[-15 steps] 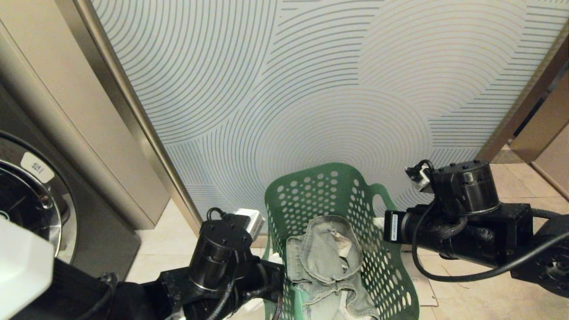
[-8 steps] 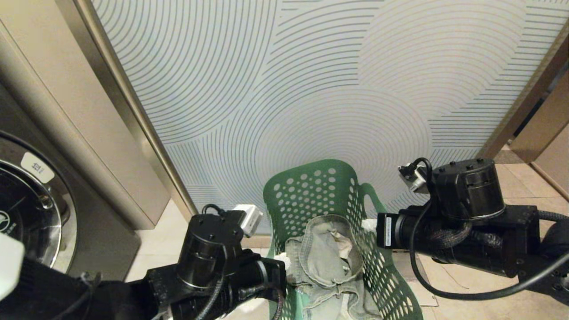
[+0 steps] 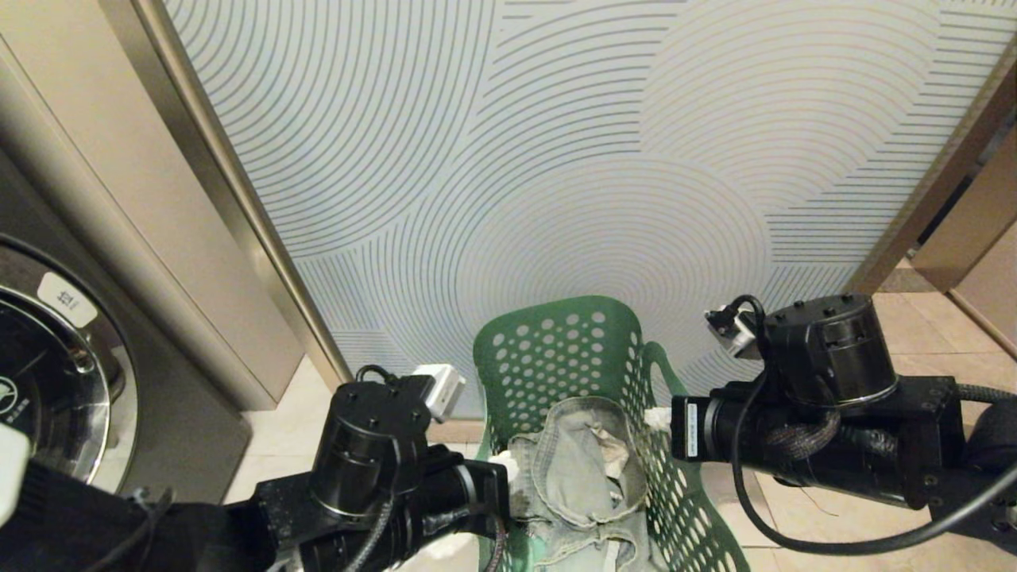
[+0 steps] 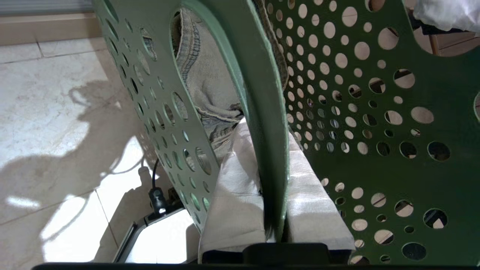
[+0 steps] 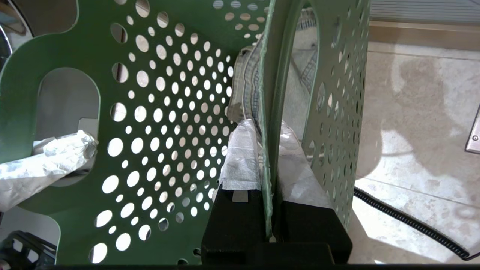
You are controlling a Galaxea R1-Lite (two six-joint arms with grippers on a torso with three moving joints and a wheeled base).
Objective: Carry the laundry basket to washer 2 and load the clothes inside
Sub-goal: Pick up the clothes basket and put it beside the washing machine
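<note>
Change record, head view: the green perforated plastic laundry basket (image 3: pixel 556 357) is shifted slightly left and lower in frame. The crumpled grey-green denim garment (image 3: pixel 584 469) inside is displaced with it. The left gripper (image 3: pixel 502 461) and right gripper (image 3: pixel 658 417), clamped on opposite rims, are carried leftward.

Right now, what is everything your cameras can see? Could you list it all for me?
laundry basket: one, green with round holes, held up between the two arms in front of the patterned panel.
clothes: one crumpled grey-green denim bundle, inside the basket.
washer: one, dark with a round chrome-ringed door, at far left.
patterned panel: one, pale with curved lines, behind the basket.
floor: beige tiles, below.
left gripper: one, white-wrapped fingers, shut on the basket's left handle rim.
right gripper: one, white-wrapped fingers, shut on the basket's right handle rim.
</note>
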